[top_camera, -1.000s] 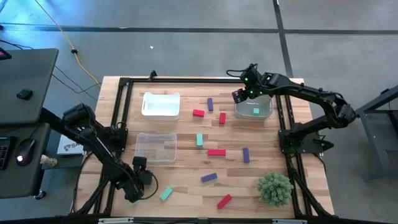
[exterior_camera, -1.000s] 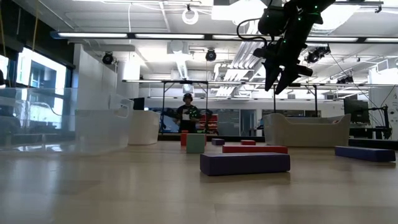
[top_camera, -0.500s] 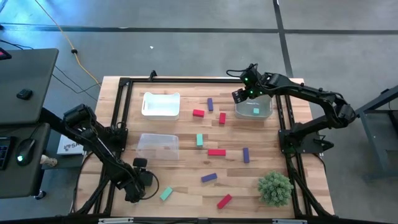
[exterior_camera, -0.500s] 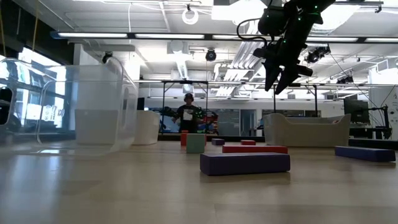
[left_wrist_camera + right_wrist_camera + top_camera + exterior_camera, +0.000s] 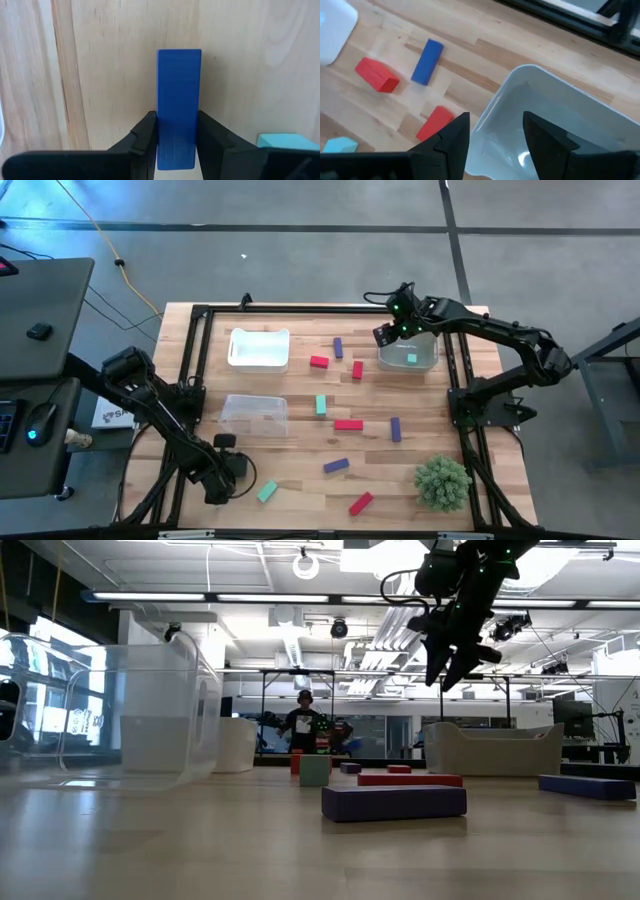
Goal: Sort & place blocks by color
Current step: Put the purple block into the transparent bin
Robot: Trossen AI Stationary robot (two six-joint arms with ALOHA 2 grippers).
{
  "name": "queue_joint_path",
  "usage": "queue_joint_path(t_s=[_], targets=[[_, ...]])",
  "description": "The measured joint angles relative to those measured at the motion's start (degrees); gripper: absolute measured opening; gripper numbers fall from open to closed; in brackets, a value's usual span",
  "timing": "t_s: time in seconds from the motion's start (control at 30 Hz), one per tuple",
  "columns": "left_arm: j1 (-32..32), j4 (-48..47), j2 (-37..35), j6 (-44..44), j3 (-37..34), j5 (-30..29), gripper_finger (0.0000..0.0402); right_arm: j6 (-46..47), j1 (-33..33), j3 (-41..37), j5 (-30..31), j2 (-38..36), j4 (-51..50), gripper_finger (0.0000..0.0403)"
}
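From my station I see the wooden counter carrying three bins: a white one, a clear one near the left arm, and a clear one holding a teal block. The remaining blocks lie scattered mid-counter. The right end effector hangs released above that bin's rim. The left end effector, low at the counter's near-left corner, is clenched on a blue-looking bar, with a teal block just beside.
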Motion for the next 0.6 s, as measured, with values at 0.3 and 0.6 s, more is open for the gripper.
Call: queue_joint_path(t_s=[0.3, 0.6], targets=[[0.02, -0.92, -2.86, -4.09, 1.71, -0.26, 0.0078, -2.59, 4.9, 2.31, -1.56, -0.15, 0.7, 0.0174], [0.48, -9.34, -6.67, -9.54, 6.85, -4.94, 0.0078, -3.53, 12.59, 7.77, -1.1, -0.2, 1.68, 0.0174]])
